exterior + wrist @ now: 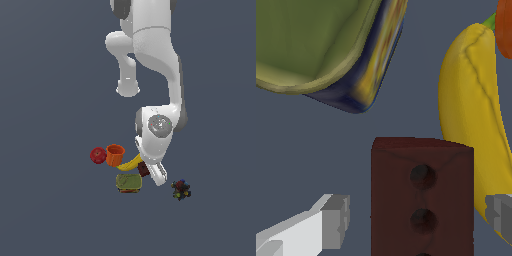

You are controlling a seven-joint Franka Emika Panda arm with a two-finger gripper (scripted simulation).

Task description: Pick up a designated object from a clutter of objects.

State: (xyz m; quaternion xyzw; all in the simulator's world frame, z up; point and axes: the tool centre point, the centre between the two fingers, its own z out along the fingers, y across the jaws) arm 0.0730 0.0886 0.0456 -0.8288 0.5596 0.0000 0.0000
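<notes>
Here, the white Franka Panda arm [155, 65] reaches down over a dark grey floor [50, 100], its gripper [418, 220] spread wide around the dark reddish-brown box [422, 195]. In the wrist view the two grey fingertips [336, 220] stand on opposite sides of the box with clear gaps showing, so neither pad touches it and nothing is held. The box lies on the floor, three round dimples in a row on its face, just beside the yellow banana [476, 115]. The green-topped flat can [321, 45] sits near the box but apart from it. In the exterior view the orange cup [115, 155] stands between the red apple [98, 155] and the banana, and a small dark multicoloured lump [180, 189] lies apart on the exterior view's right.
</notes>
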